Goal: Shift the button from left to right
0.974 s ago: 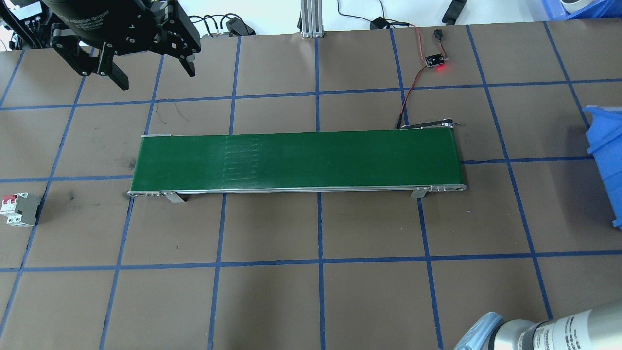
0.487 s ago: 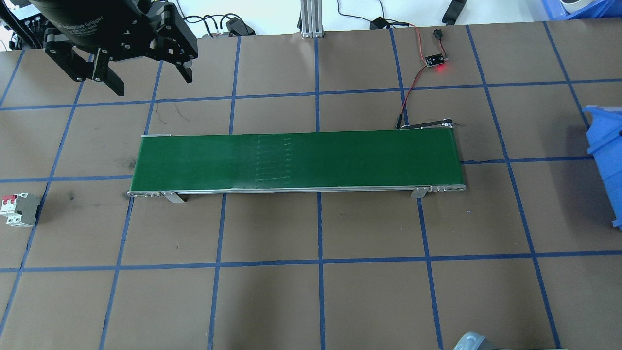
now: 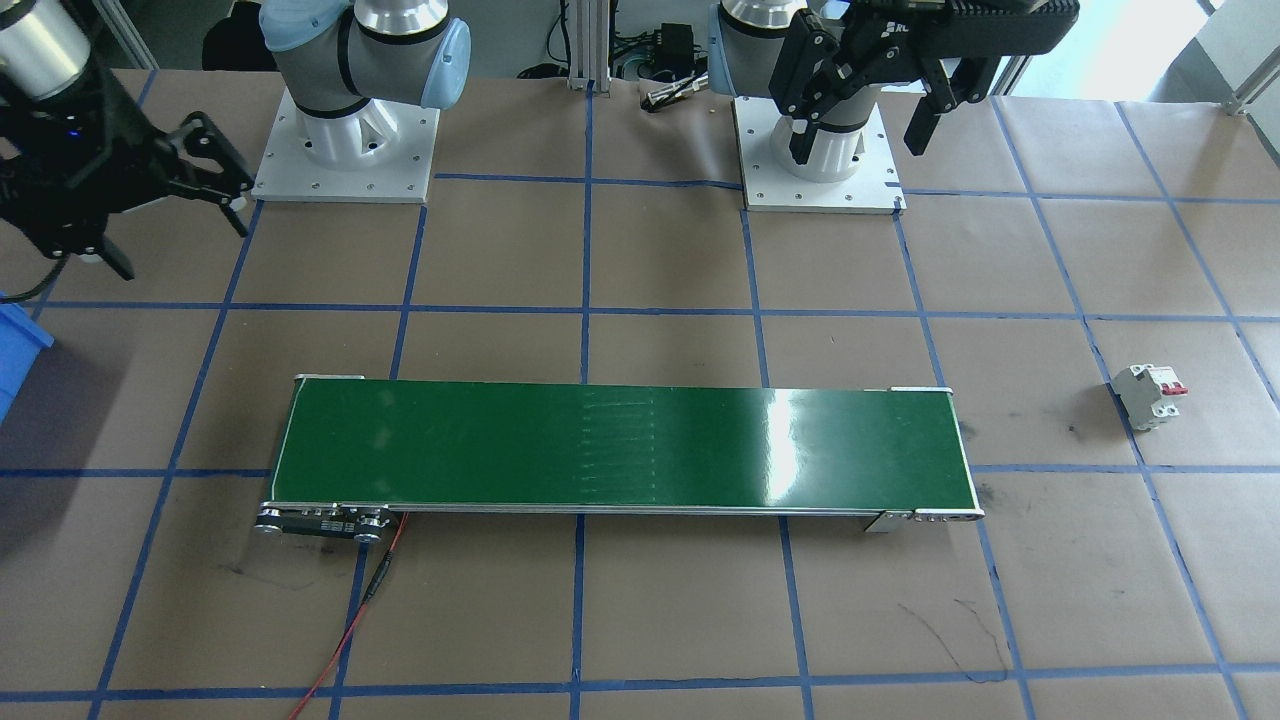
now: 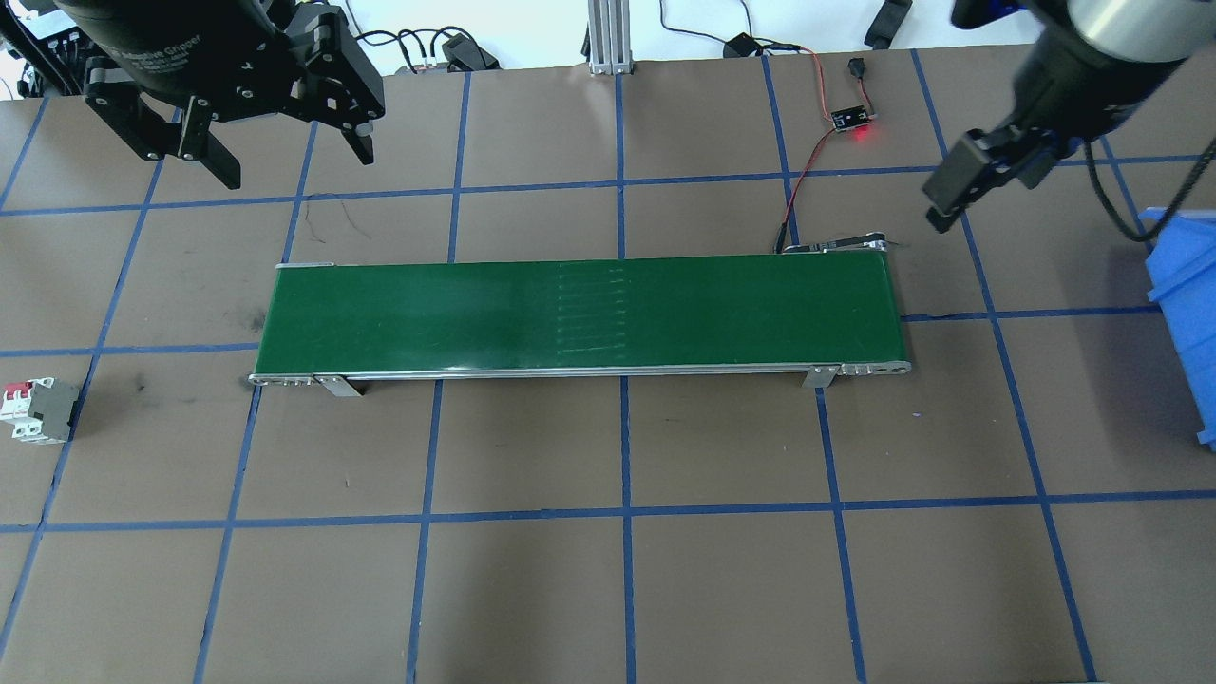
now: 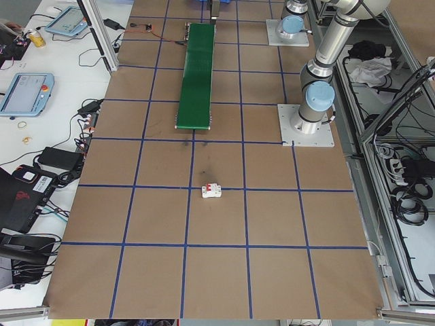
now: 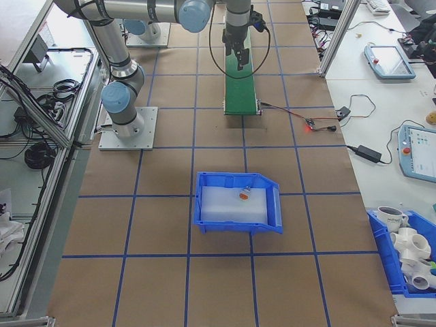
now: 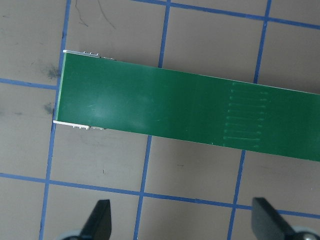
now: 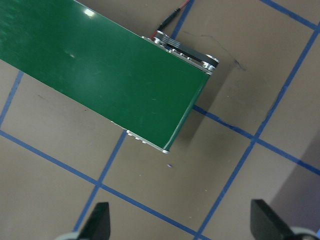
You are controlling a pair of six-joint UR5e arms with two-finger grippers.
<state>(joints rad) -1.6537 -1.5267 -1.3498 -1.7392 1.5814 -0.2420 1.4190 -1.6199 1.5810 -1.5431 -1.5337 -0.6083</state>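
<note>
Left gripper hangs high with its jaws spread wide and nothing between them, above the table beyond the far corner of the left end of the green conveyor belt. Its wrist view looks straight down on that end of the belt, both fingertips well apart over bare brown paper. Right gripper is spread open too and empty, hovering off the opposite end of the belt on the far side, near the red and black wires; its wrist view shows the belt's end roller between the two dark fingertips. Belt surface carries only a faint ladder of marks near its middle. White circuit breaker with red levers lies on the table well out past the belt's left end. Blue bin sits well beyond the right end; inside it, on a white liner, lies a small orange-red object, too small to tell whether it is the button. A little board with a red light lies near the table's far edge.
</note>
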